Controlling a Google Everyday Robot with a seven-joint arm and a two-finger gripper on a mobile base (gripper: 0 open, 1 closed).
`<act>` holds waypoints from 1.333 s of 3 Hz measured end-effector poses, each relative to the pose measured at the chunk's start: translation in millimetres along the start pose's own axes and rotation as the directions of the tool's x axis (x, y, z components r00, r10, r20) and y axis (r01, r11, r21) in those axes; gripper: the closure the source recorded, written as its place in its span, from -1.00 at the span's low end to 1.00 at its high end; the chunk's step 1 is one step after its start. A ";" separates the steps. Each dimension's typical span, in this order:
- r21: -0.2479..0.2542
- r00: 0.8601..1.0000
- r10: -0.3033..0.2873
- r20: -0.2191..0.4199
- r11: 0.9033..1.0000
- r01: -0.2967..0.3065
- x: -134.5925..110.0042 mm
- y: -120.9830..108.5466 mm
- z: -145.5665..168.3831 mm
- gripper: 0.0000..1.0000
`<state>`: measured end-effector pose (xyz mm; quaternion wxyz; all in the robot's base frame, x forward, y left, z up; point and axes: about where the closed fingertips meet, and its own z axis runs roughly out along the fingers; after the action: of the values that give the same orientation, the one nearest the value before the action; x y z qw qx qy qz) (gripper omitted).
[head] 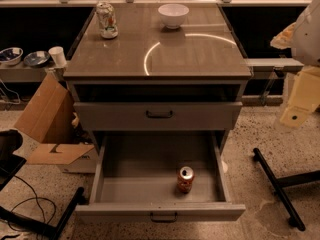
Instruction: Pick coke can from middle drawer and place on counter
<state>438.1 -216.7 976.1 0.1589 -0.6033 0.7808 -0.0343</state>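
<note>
At the far left, a low shelf holds two small bowls (22, 57) and a white cup (57, 56). Below them an open cardboard box (50, 126) sits on the floor, and the dark mark on its flap is not readable.

On the tabletop (200, 59), a pale can (106, 20) with green and red markings stands at the back left corner, but no words on it can be made out. A white bowl (173, 15) sits further right, near the back edge.

Under the tabletop, the upper drawer (159, 115) is shut. The open drawer (130, 176) below it is pulled well out.

The soda can (185, 179) stands upright in the right front part of this drawer, near the front lip and apart from the right wall. It is red-orange with a silver top, and no brand name is legible.

It is probably light, thin-walled and smooth, so a hard squeeze could dent it further and a weak one could let it slip. The best hold looks to be across the middle of its round body, reached from above, where there is free room on both sides.

At the right edge, the gripper (299, 104), a pale cream piece, hangs beside the cabinet at about the height of the shut drawer, well apart from the soda can. I cannot tell whether it is released or clenched, and it holds nothing that can be seen.

A black floor bar (277, 189) lies below it.
</note>
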 end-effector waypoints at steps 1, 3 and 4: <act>0.000 1.000 0.000 0.000 1.000 0.000 0.0 0.0 0.0 -1.00; -0.070 0.974 0.023 0.223 0.998 -0.008 -15.7 30.3 68.7 -1.00; -0.128 0.918 0.069 0.391 0.992 -0.020 -15.1 59.1 135.7 -1.00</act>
<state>425.7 -167.6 836.2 0.2769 -0.5885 0.7467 0.1391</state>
